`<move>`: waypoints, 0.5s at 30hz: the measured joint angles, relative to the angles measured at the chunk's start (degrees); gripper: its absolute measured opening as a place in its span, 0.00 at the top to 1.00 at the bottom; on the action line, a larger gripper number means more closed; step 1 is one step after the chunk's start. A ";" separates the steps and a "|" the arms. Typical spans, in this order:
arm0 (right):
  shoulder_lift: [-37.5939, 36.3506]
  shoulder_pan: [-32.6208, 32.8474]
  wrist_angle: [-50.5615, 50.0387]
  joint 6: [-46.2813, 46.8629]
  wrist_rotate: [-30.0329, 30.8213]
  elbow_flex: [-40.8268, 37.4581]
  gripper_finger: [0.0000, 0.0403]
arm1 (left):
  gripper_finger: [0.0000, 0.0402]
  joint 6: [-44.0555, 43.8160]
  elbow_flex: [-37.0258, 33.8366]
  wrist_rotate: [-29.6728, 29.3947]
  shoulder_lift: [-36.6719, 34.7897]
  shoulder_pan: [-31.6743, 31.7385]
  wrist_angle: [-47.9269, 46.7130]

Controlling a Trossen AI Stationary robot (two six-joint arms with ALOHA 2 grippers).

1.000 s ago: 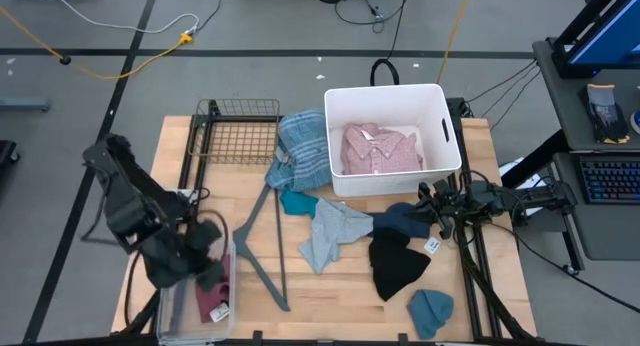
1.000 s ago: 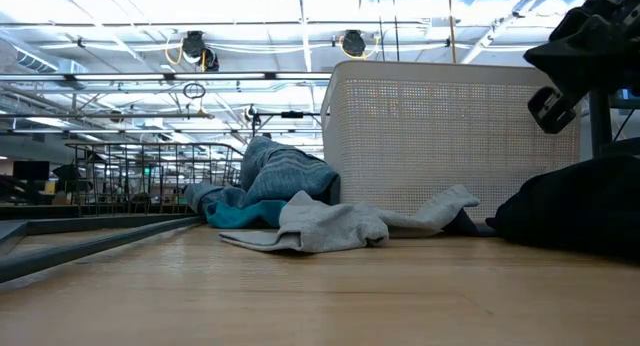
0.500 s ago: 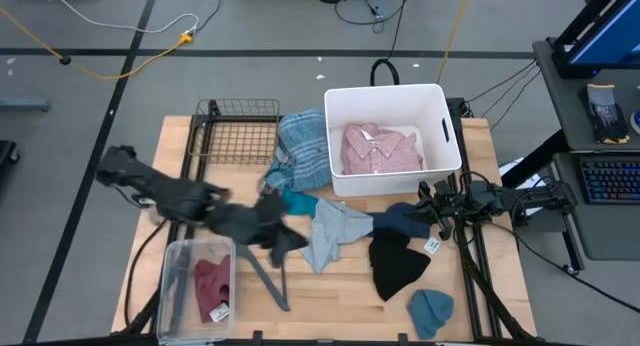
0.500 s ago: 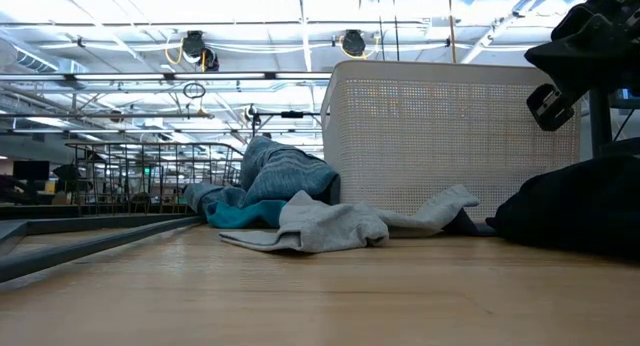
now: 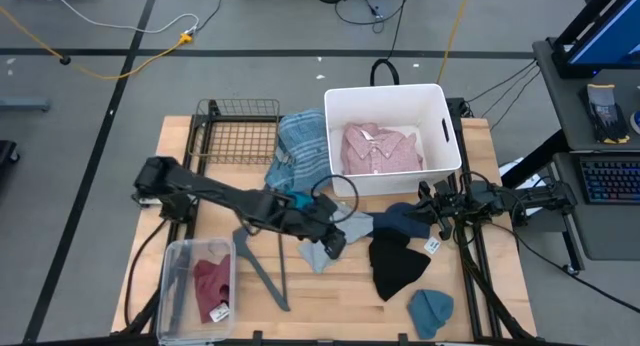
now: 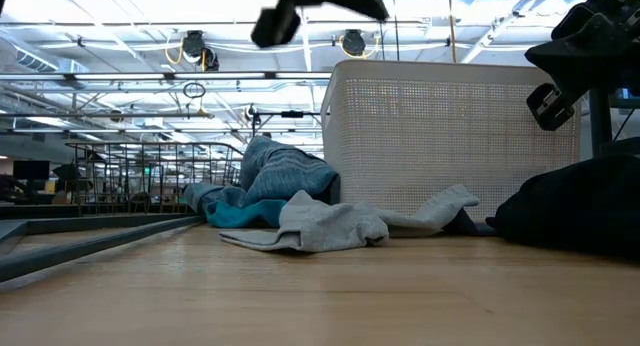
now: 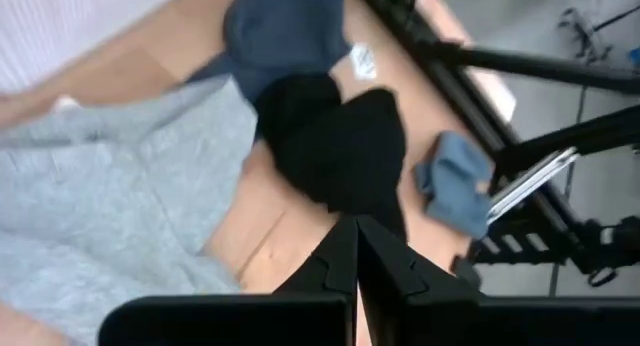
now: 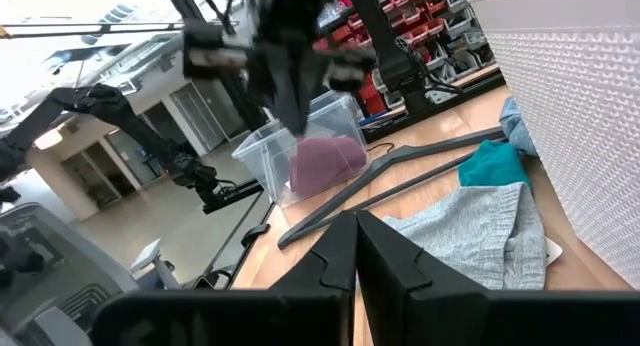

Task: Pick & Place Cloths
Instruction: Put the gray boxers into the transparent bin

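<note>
Bench (image 5: 180, 156) of pale wood; white tub (image 5: 392, 101) taken as landmark. Farthest from the tub on the near side: blue beanie (image 5: 431, 311) at the bench's front edge, and a clear bin (image 5: 178, 268) holding the maroon piece (image 5: 211, 289). Closer to the tub, black beanie (image 5: 395, 263), then navy piece (image 5: 403, 219) just beside the tub's front wall. Left gripper (image 5: 333, 242) reaches in over the grey-blue cloth (image 5: 337, 226) in front of the tub, fingers (image 7: 340, 261) pressed together, nothing between them. Right gripper (image 5: 428, 208) waits at the navy piece, off the tub's front right corner, fingers (image 8: 345, 248) also closed and empty. Teal piece (image 5: 297, 201) lies near the tub's front left corner, blue-plaid shirt (image 5: 298, 146) against its left wall. Pink button shirt (image 5: 381, 149) lies inside the tub. Wire rack (image 5: 236, 133) sits left of the plaid shirt.
</note>
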 joint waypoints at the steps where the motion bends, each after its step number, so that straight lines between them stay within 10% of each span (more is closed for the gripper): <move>1: 0.00 0.00 -0.01 0.00 0.00 0.00 0.99 | 0.99 -0.64 0.00 1.11 0.80 0.35 0.01; 15: 0.02 0.02 0.10 0.15 -4.46 0.02 0.99 | 0.97 -3.39 -0.04 6.36 6.42 4.24 1.90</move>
